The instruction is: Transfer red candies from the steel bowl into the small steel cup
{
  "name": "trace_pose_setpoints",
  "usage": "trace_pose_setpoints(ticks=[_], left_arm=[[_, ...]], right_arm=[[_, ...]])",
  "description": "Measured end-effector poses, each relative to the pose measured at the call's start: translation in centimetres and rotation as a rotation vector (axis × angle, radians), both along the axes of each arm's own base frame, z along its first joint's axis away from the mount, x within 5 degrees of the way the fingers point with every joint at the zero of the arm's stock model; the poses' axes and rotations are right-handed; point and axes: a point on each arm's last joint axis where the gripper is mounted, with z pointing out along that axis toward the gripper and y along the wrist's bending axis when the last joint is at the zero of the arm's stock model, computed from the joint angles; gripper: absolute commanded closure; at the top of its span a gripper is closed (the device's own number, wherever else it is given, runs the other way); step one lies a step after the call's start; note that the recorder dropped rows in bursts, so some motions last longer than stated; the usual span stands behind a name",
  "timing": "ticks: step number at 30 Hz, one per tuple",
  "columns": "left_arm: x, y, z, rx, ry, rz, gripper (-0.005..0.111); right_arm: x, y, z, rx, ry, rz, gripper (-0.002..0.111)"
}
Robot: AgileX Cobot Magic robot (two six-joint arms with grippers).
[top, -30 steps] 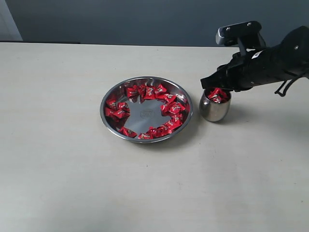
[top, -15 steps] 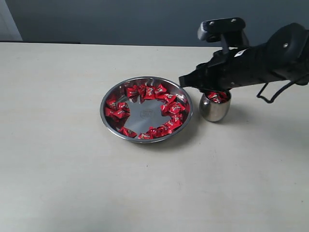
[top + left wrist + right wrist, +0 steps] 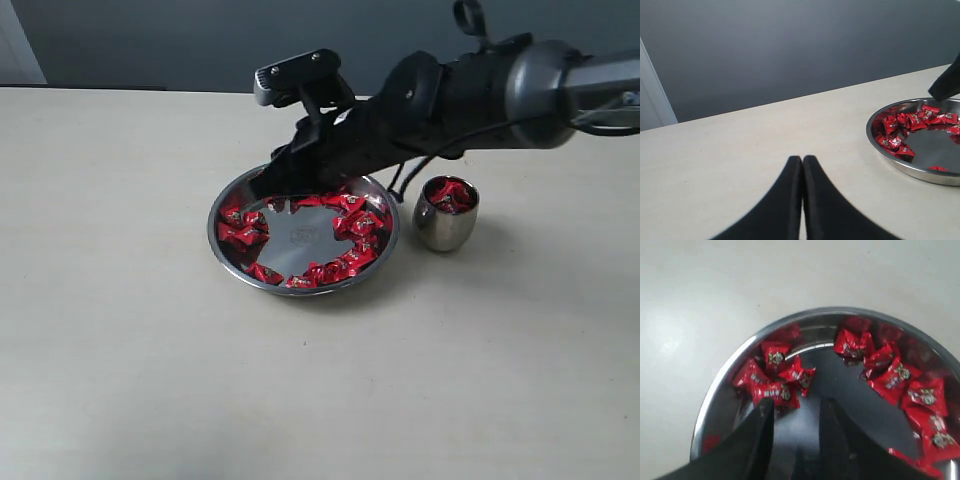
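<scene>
The steel bowl sits mid-table with red candies ringed round its bare flat bottom. To its right stands the small steel cup, holding a few red candies. My right gripper reaches across and hangs well above the bowl's far-left part. In the right wrist view this gripper is open and empty, its fingers astride bare steel just short of a candy cluster. My left gripper is shut and empty above bare table, left of the bowl.
Pale tabletop surrounds the bowl and cup on all sides. A dark grey wall runs behind the table's far edge. The right arm stretches above the gap between bowl and cup.
The right gripper has swung left from above the cup to over the bowl's far-left side. The left gripper's earlier state is not shown.
</scene>
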Motion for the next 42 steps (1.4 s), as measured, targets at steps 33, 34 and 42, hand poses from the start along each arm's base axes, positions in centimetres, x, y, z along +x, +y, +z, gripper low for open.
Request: trace_pose_setpoints(ticks=[33, 34, 42], left_arm=[[0.0, 0.0, 0.0, 0.0, 0.0, 0.0, 0.105], [0.0, 0.0, 0.0, 0.0, 0.0, 0.0, 0.105], [0.0, 0.0, 0.0, 0.0, 0.0, 0.0, 0.105]], right_arm=[[4.3, 3.8, -8.0, -0.019, 0.143, 0.014, 0.077], [4.3, 3.8, -8.0, -0.019, 0.143, 0.014, 0.077], [4.1, 3.9, -8.1, -0.024, 0.17, 0.03, 0.104]])
